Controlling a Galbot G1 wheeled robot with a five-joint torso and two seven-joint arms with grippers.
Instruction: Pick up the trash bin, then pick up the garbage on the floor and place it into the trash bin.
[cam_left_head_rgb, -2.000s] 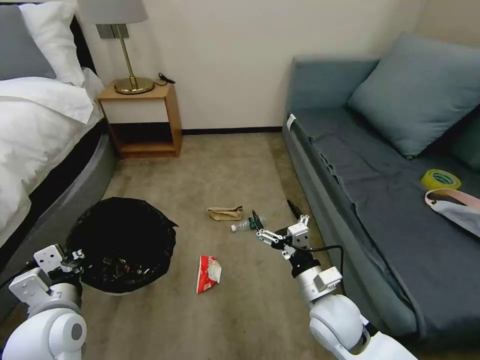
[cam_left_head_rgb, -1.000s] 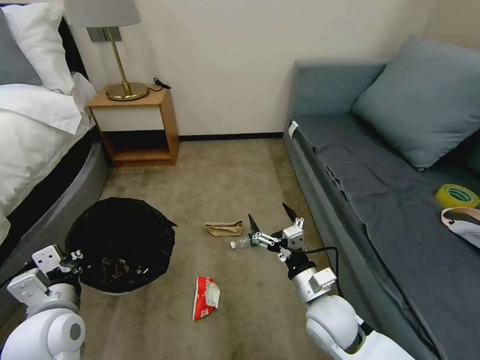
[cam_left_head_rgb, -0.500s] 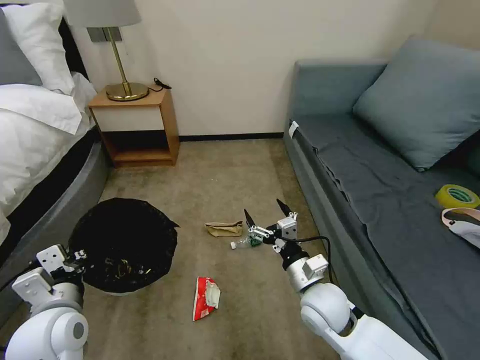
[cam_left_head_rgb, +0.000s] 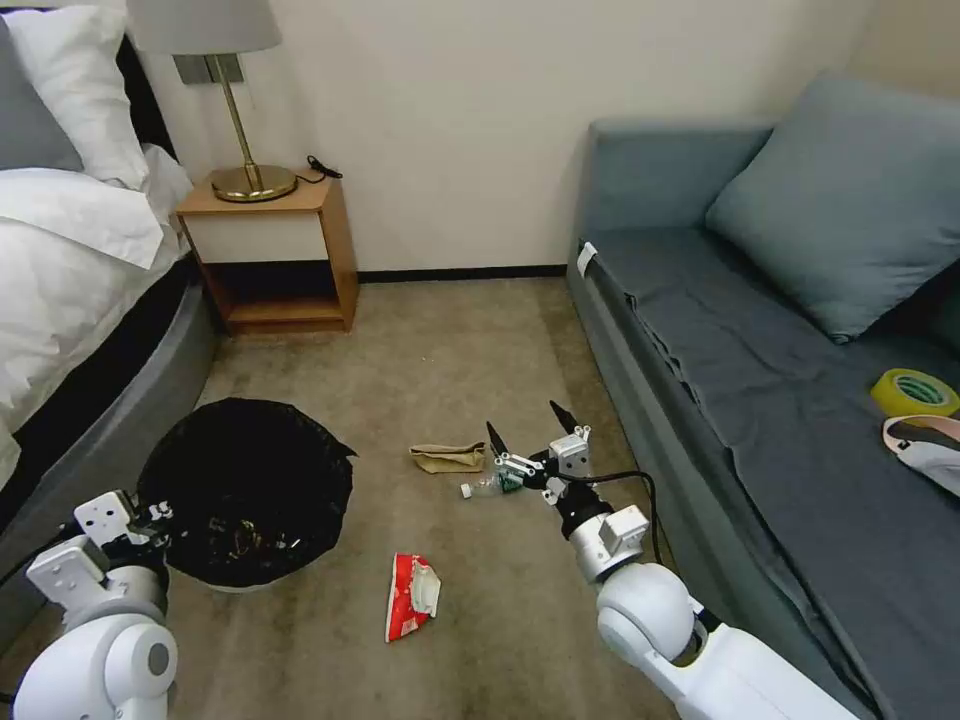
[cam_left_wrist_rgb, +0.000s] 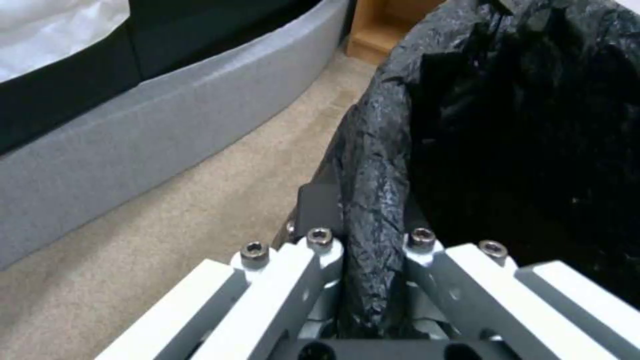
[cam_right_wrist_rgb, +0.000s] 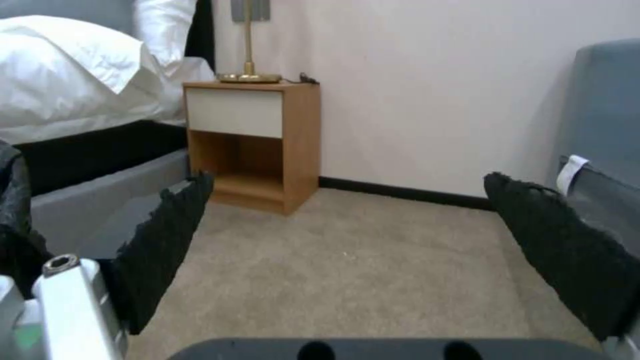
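Right tool well above the carpet, black-tipped fingers spread wide, holding nothing; small clear bottle lies on the floor below it, beside the crumpled brown paper bag; red-and-white packet nearer the robot, apart from both. Left tool clamped on the bag-covered rim of the trash bin, black liner pinched between its fingers; bin sits beside the bed.
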